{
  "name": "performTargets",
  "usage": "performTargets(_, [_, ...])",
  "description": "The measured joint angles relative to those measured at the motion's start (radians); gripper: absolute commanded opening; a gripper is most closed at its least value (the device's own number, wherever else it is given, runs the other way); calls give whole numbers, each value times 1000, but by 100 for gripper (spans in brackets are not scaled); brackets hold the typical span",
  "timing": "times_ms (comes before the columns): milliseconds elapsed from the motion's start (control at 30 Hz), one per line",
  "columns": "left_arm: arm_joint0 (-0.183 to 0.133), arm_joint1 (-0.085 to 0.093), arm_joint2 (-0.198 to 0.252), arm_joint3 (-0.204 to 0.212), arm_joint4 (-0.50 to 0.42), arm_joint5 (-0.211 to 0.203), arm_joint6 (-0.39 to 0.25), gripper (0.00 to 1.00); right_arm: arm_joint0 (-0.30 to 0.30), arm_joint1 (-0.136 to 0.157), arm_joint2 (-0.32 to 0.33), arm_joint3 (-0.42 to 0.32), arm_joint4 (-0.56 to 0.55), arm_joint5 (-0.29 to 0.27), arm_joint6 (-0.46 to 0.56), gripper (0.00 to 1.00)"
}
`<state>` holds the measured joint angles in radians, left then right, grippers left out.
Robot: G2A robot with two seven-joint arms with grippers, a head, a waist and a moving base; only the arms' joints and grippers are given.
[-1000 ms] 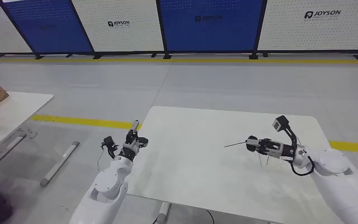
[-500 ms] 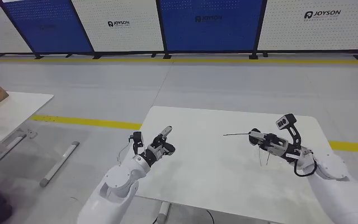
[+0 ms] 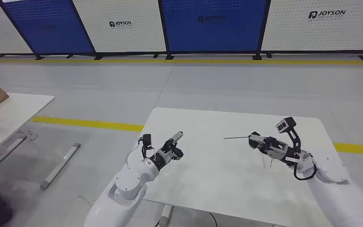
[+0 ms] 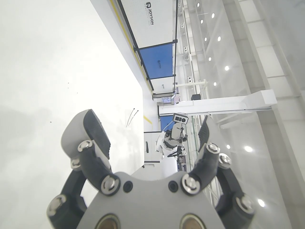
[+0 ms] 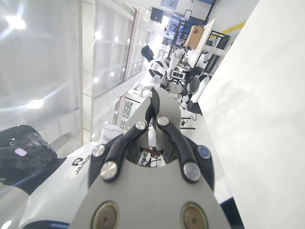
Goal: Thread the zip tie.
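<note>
Swinging in from beyond the table's left edge, the left claw [image 3: 174, 143] now hangs over the white table [image 3: 215, 187], its fingers spread wide and holding nothing. Well apart on the right side, the right claw [image 3: 253, 139] has barely shifted and is pinched tight on one end of the thin black zip tie [image 3: 237, 137]. The tie's free end juts toward the left claw, sitting more level than a second ago. Two spare ties [image 3: 267, 162] lie on the table beside the right claw.
</note>
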<state>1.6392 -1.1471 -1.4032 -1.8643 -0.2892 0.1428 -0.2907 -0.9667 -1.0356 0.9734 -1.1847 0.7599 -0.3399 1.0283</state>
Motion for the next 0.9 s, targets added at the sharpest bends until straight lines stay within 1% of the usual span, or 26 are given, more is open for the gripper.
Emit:
performTargets(67, [-7,0,25,3,40,-6,-14,100,1,-14,-29,-12,-42,2,-78,0])
performTargets(133, [-17,-1,58,0,91,-10,-10,100,16,-30,-62,-3,-66,3,-130,0])
performTargets(233, [-40,-5,129,-6,163,-3,-24,100,48,-60,-116,27,-81,0,-181,0])
performTargets(333, [-76,-10,190,1,172,18,-66,100,75,-89,-162,67,-87,0,-198,0])
performTargets(400, [-104,-14,219,17,141,21,-95,100,87,-107,-189,99,-77,2,-177,0])
performTargets(433, [-115,-17,227,26,125,18,-95,100,92,-114,-199,116,-66,8,-156,0])
performTargets(500, [-127,-21,234,39,106,8,-68,100,100,-120,-208,139,-51,16,-129,0])
performTargets(700, [-126,-21,234,39,108,8,-66,100,100,-120,-206,136,-52,16,-132,0])
performTargets(767, [-126,-21,235,40,104,8,-69,100,92,-119,-200,125,-65,10,-149,0])
performTargets(833, [-131,-23,233,45,57,10,-85,100,78,-116,-186,103,-83,1,-171,0])
performTargets(900, [-148,-28,222,58,-44,1,-96,100,61,-112,-167,81,-90,-1,-174,0])
